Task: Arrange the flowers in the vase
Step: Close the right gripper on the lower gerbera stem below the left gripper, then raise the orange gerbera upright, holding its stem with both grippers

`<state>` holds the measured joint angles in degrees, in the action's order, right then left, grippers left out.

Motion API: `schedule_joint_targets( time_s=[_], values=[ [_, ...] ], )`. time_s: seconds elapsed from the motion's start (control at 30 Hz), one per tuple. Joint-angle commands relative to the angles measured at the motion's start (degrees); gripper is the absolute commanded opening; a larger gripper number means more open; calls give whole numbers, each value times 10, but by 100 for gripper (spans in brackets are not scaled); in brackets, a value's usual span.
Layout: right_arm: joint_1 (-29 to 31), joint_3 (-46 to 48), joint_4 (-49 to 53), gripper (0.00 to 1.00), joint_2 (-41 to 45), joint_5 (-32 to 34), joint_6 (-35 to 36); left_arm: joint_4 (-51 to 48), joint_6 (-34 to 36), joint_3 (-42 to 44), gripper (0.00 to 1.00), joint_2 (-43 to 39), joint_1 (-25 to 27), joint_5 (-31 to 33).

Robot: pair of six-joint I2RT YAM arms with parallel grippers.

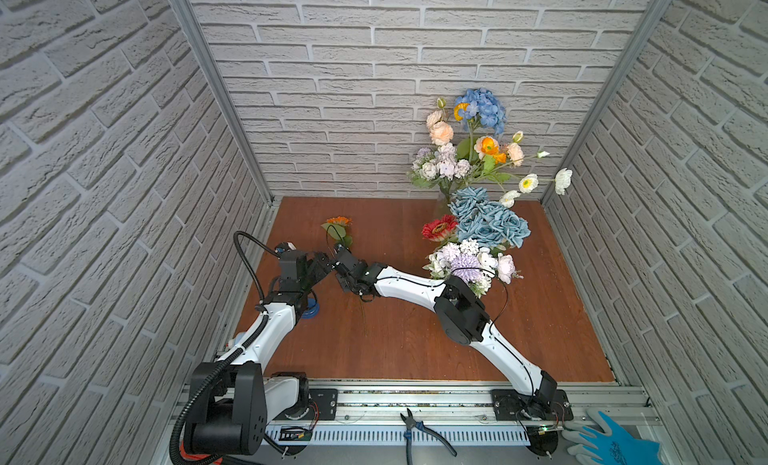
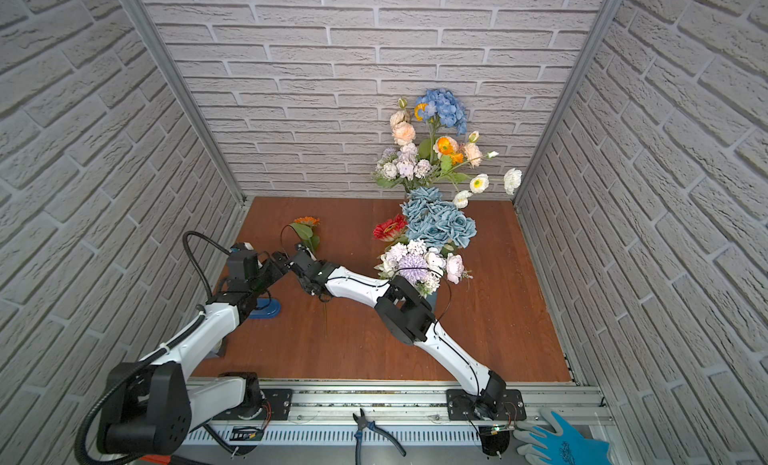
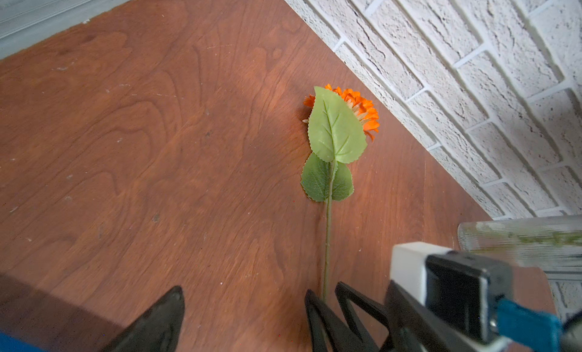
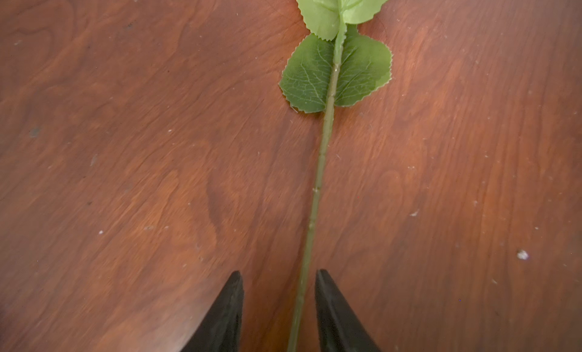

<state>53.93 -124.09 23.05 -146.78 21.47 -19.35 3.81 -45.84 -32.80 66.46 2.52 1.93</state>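
Fingers [image 4: 226, 312] of our right gripper [image 4: 278, 273] stand apart astride the stem of the orange daisy [image 1: 338, 221], not pinching; our left gripper [image 1: 324, 262] gapes wide. The daisy lies well left of the vase [image 1: 441, 201].

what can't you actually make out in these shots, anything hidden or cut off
- Orange daisy head: behind its own leaf in the left wrist view; cut off at the right wrist view's edge.
- Glass vase: only a sliver shows behind the flowers in a top view.
- Blue object: partly under the left arm, both top views; unidentifiable.
- Right gripper: open astride the stem; contact further back lies outside the right wrist view.
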Motion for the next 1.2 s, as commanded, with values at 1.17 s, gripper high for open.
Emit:
schedule_joint_targets(
  time_s=[1.17],
  values=[
    [-13, 173, -140, 5, 296, -95, 88, 82, -77, -16, 91, -134, -5, -144]
  ],
)
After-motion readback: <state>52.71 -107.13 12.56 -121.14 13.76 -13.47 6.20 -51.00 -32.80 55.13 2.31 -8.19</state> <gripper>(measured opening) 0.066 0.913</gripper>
